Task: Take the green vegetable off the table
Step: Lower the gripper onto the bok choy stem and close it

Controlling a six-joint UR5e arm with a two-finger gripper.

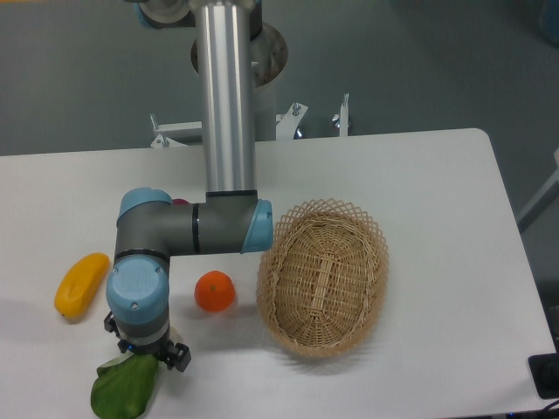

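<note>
Vegetable (124, 391) lay on table (437, 175) at 7 o'clock from basket (323, 278), leaf outward. Jaws hung over its pale stem end; wrist hid their opening, cannot tell. Best: descend straight, close across stem, not the floppy leaf.

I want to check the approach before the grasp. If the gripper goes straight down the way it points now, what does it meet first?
Most likely the green vegetable: the gripper points down at the table, right over its stem end. The wrist hides the fingers, so the height above it is unclear.
</note>
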